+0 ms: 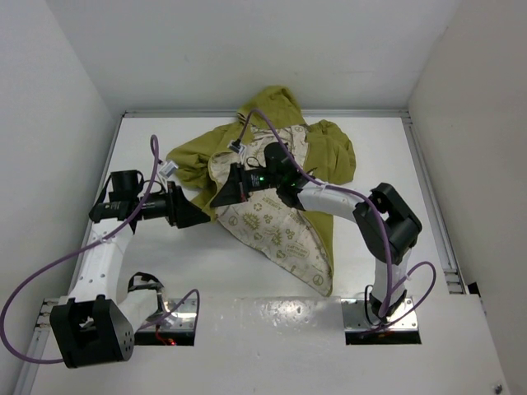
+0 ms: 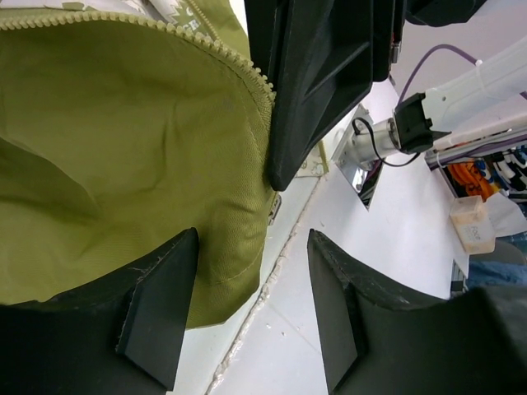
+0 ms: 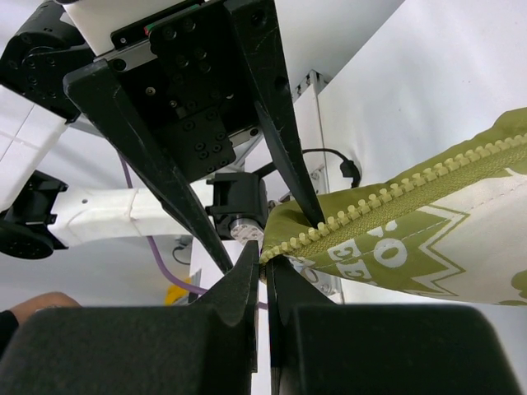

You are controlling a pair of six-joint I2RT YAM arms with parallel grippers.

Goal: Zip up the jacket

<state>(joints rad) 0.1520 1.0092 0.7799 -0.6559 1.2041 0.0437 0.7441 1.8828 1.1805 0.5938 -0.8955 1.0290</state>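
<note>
The olive-green jacket [image 1: 305, 156] lies crumpled and open at the middle back of the table, its cream doodle-printed lining [image 1: 272, 226] facing up. My right gripper [image 1: 221, 197] is shut on the jacket's zipper edge [image 3: 362, 210] at the front's lower corner and holds it lifted. My left gripper [image 1: 200, 216] is open just left of it, facing the right one. In the left wrist view the olive fabric [image 2: 123, 156] with its cream zipper teeth [image 2: 222, 53] hangs in front of the open fingers [image 2: 160, 304], with the corner near the left finger. The right gripper's fingers show dark above there.
White walls enclose the table on the left, back and right. A purple cable [image 1: 49, 280] loops from the left arm, another [image 1: 395, 280] from the right arm. Bare table surface [image 1: 206, 271] lies in front of the jacket.
</note>
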